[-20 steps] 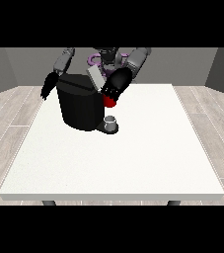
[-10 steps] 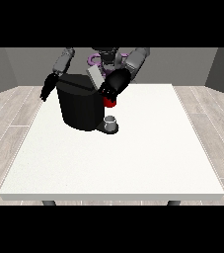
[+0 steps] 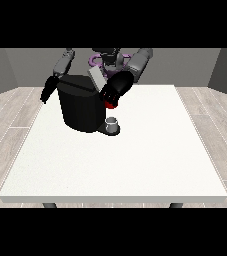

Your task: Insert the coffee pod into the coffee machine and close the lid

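Plainly, the hand at the view's right (image 3: 116,89) sits nearer the lid.
Its fingers unreadable, it hovers beside the black boxy coffee machine (image 3: 82,107), near the white worktop's (image 3: 135,160) far edge.

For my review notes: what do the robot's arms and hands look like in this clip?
Both arms are clad in rounded light-grey shells with darker grey sections, and a purple ring shows at the torso between them. Each ends in a black hand: one at the view's right, one at the view's left. No cables or markings can be made out.
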